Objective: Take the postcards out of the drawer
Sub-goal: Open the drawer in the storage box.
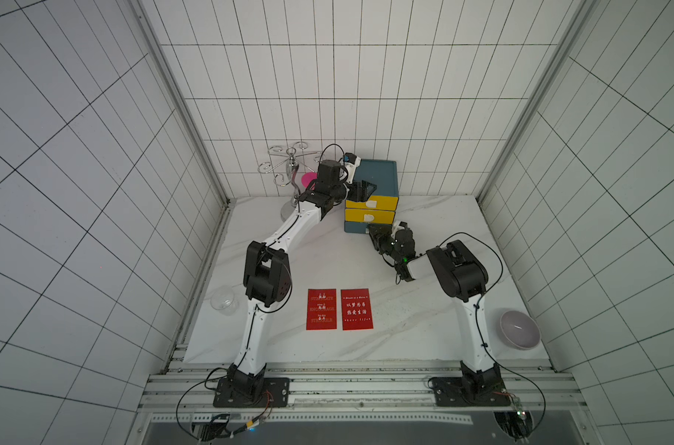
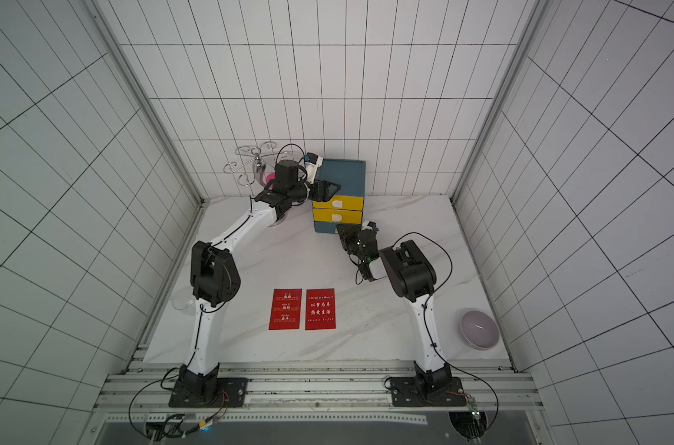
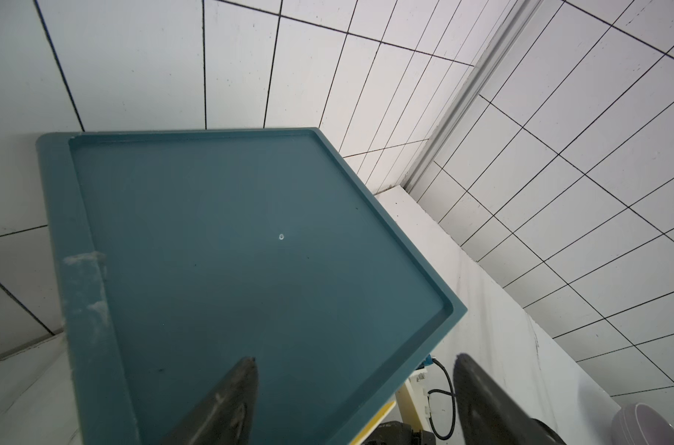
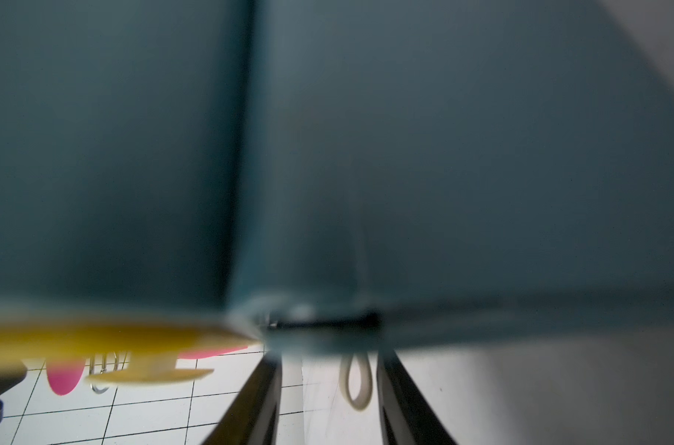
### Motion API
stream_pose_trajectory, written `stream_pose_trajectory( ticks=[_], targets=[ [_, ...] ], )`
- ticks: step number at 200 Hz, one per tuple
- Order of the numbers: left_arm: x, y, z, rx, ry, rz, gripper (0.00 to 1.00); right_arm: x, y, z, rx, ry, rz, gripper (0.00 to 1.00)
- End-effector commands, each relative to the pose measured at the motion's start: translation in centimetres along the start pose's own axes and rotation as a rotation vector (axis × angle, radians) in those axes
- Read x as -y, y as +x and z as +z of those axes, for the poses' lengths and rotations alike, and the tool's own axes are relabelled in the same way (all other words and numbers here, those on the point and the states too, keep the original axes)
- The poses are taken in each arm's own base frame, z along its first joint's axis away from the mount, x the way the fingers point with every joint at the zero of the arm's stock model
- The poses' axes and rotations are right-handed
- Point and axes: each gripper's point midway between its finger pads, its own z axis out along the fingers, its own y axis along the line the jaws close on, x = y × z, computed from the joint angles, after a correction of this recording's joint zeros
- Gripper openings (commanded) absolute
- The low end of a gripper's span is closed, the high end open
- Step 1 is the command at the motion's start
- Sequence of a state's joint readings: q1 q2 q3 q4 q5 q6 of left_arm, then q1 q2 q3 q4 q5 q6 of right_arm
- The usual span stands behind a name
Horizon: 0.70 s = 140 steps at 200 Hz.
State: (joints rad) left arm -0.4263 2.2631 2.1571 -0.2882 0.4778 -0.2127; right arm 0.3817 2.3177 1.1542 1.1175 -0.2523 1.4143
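Observation:
Two red postcards (image 1: 321, 309) (image 1: 357, 309) lie side by side on the table's front middle, seen in both top views (image 2: 285, 309) (image 2: 320, 309). The teal drawer cabinet (image 1: 378, 177) stands against the back wall with two yellow drawers (image 1: 370, 216) above a teal bottom drawer (image 1: 355, 227). No drawer's inside shows. My left gripper (image 3: 356, 362) is open over the cabinet top's front edge (image 1: 366, 190). My right gripper (image 4: 329, 385) sits low at the bottom drawer (image 1: 372, 233). Its jaws stand apart around the cream loop handle (image 4: 354, 385).
A chrome glass rack (image 1: 289, 165) and a pink object (image 1: 308, 179) stand left of the cabinet, behind my left arm. A clear glass (image 1: 223, 300) sits at the table's left edge. A purple bowl (image 1: 519, 329) rests at the front right.

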Motion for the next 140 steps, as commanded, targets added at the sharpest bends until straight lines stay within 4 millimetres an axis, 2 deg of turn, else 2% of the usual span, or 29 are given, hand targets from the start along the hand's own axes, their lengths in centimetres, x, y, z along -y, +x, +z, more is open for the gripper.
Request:
stream_pose_trajectory(
  ticks=[1, 16, 40, 53, 87, 140],
  targets=[
    [-1.0, 3.0, 1.3, -0.072, -0.022, -0.039, 0.79, 0.3, 0.8, 0.9, -0.010, -0.012, 0.023, 0.37],
    [-1.0, 3.2, 1.3, -0.077, -0.021, -0.040, 0.79, 0.5, 0.9, 1.0, -0.007, -0.010, 0.029, 0.29],
    [-0.9, 3.4, 1.4, -0.082, -0.021, -0.037, 0.79, 0.5, 0.9, 0.8, 0.001, -0.016, 0.032, 0.08],
    [-0.9, 3.4, 1.4, -0.082, -0.023, -0.036, 0.79, 0.1, 0.8, 0.6, 0.004, -0.026, 0.030, 0.00],
    [-1.1, 3.7, 1.4, -0.086, -0.025, -0.040, 0.79, 0.0, 2.0, -0.6, -0.027, -0.014, 0.024, 0.00],
    [-1.4, 4.3, 1.4, -0.097, -0.031, -0.046, 0.79, -0.7, 5.1, -4.8, -0.101, -0.008, 0.008, 0.00]
  ],
)
